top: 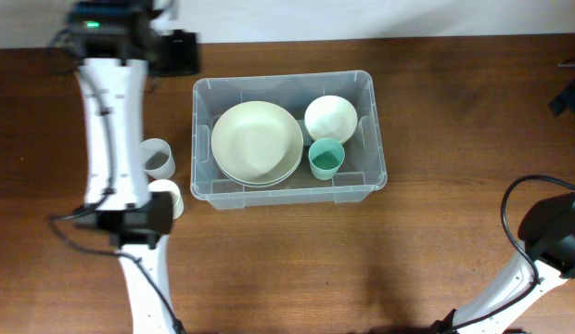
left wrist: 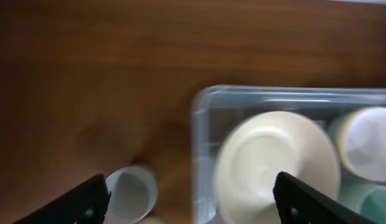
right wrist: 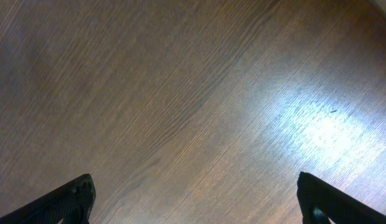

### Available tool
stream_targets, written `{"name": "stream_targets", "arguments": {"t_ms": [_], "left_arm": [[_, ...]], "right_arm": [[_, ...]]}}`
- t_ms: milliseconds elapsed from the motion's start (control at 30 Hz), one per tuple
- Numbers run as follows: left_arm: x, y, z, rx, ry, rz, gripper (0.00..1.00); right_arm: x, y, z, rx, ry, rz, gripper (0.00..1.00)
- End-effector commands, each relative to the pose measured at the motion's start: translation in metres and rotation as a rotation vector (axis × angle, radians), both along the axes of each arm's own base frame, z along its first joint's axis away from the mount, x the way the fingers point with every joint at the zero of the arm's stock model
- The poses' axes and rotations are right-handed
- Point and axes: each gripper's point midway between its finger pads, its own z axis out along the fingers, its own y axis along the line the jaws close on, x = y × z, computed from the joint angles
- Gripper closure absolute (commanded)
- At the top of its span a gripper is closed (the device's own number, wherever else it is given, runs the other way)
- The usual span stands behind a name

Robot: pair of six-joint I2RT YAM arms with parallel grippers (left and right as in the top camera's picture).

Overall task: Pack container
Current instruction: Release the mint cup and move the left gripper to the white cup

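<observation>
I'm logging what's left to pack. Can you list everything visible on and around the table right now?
container: one, clear plastic, middle of the table
large plates: apparently two stacked, pale cream, left part of the container
bowl: one, white, right part of the container
teal cup: one, teal, in the container beside the bowl
grey cup: one, pale grey, on the table left of the container
cream cup: one, cream, by the grey cup, partly under the left arm
table: one, brown wood
left arm: white, over the table's left side
right arm: white and black, lower right
left hand: black fingers, open, empty
right hand: black fingers, open, over bare table
</observation>
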Motion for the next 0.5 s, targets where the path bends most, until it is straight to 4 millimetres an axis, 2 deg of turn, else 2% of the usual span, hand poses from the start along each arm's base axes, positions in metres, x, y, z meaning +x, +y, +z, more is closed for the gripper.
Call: {"name": "stream_targets", "arguments": {"t_ms": [0,100,167,333,467], "left_arm": [[-0.023,0.042,0.009,-0.01,0.036,0.136,0.13],[-0.043,0.076,-0.011,-0.026,0.135,0.245,0.13],[-0.057,0.091,-0.026,-0.047,0.207,0.311,0.13],[-0.086,0.107,-0.073,-0.1,0.397,0.366,0.13],[-0.1,0.118,-0.105,-0.114,0.493,0.402,0.14]], "right_arm": [[-0.002,-0.005,-0.006,0.0,0.019,-0.014,0.01],[-0.002,-0.005,-0.006,0.0,0.019,-0.014,0.01],[-0.002,-0.005,-0.006,0.0,0.019,-0.014,0.01],[-0.002,-0.005,-0.006,0.0,0.019,-0.014,0.01],[-0.002,-0.005,-0.006,0.0,0.019,-0.014,0.01]]}}
